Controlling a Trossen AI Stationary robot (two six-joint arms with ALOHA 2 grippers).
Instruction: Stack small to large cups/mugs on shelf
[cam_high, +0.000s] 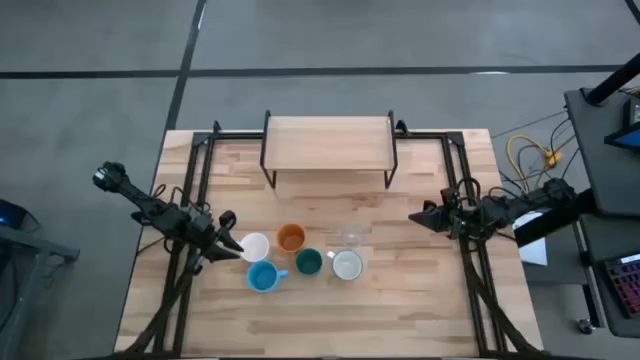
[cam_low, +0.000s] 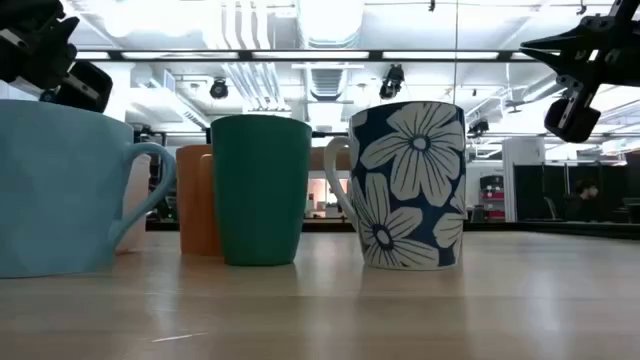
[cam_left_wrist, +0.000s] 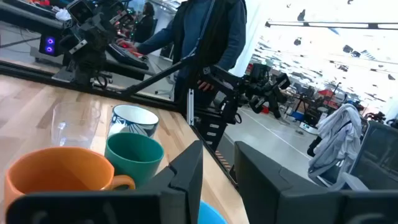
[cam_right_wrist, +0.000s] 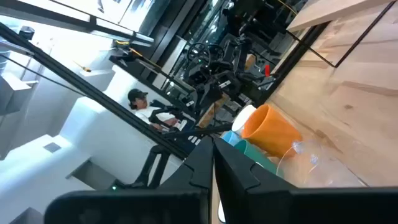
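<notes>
Six cups stand upright in a cluster on the tabletop: white mug (cam_high: 255, 246), orange mug (cam_high: 291, 238), light blue mug (cam_high: 262, 277), dark green cup (cam_high: 308, 263), blue-flowered white mug (cam_high: 347, 265) and clear glass (cam_high: 350, 236). The bare shelf (cam_high: 328, 145) stands on its black legs at the far edge. My left gripper (cam_high: 230, 242) is open and hovers above the table just left of the white mug. My right gripper (cam_high: 415, 217) is shut and raised, right of the glass. In the low view both grippers (cam_low: 45, 55) (cam_low: 575, 70) are higher than the cups.
Black frame rails (cam_high: 195, 190) (cam_high: 462, 190) run along both sides of the table. Bare tabletop (cam_high: 330, 205) lies between the cups and the shelf. A person in a blue jacket (cam_left_wrist: 208, 37) stands beyond the table's right side, seen in the left wrist view.
</notes>
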